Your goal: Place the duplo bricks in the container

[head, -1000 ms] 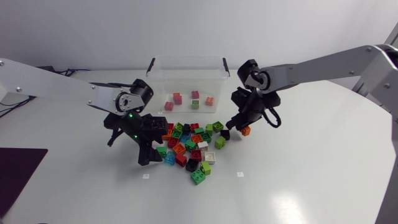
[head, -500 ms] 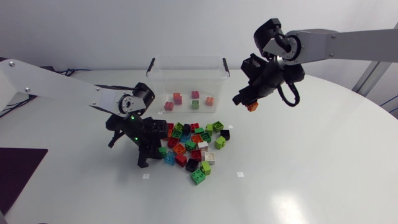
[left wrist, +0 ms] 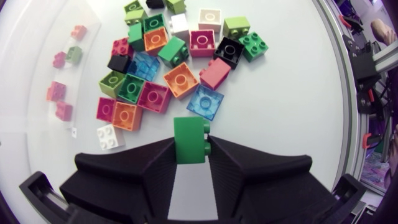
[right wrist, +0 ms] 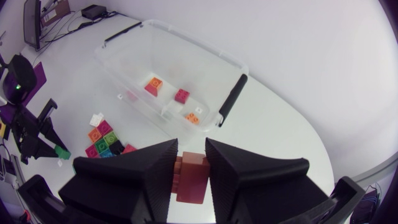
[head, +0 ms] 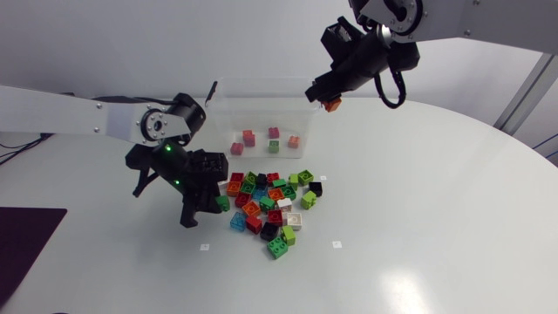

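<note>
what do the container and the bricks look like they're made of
The container looks like clear, thin plastic: what lies inside shows through its walls. The bricks look like hard moulded plastic, mostly opaque and slightly glossy, with round studs on top. The green brick in the left gripper and the orange brick in the right gripper look the same.
</note>
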Robot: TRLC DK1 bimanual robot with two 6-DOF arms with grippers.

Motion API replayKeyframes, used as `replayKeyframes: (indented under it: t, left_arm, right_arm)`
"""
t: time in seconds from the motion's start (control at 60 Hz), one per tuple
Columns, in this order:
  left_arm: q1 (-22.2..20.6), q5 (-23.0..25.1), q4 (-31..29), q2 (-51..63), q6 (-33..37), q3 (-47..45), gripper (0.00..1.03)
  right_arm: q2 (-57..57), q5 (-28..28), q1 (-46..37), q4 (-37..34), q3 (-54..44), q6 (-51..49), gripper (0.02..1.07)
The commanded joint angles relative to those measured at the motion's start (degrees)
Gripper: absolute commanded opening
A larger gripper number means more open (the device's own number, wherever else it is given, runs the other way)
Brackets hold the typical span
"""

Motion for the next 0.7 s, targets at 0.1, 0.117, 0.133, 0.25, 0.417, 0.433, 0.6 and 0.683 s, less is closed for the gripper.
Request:
replayKeyframes:
  t: [0.1,0.117,0.133,0.25,0.417,0.433,0.6,0.683]
  left_arm:
    - [0.3,2.0,-3.3,-5.2,-1.3,4.0,0.3]
    - [0.3,2.1,-3.3,-5.6,-1.5,4.1,0.3]
    - [0.2,2.1,-3.3,-6.0,-1.8,4.4,0.3]
    - [0.3,3.2,-3.3,-7.6,-3.7,6.1,0.3]
    - [1.2,4.4,-3.2,-7.6,-5.6,8.9,0.3]
    - [1.3,4.7,-3.2,-7.6,-5.8,9.2,0.3]
    - [3.4,6.3,-0.8,-7.2,-9.1,11.8,0.3]
    - [4.1,6.9,1.2,-7.1,-10.9,12.5,0.31]
  right_arm:
    - [5.5,-1.4,1.1,4.2,4.0,0.2,0.25]
    - [6.0,-1.4,1.2,4.5,4.3,0.2,0.25]
    - [6.4,-1.4,1.3,4.7,4.6,0.2,0.25]
    - [9.6,-1.4,1.6,5.8,7.7,0.2,0.25]
    - [14.1,-1.5,1.8,6.6,12.9,0.2,0.25]
    - [14.5,-1.5,1.8,6.6,13.5,0.2,0.25]
    - [18.0,-1.5,2.2,6.4,18.4,0.2,0.25]
    - [19.8,-1.5,2.2,6.0,20.8,0.2,0.25]
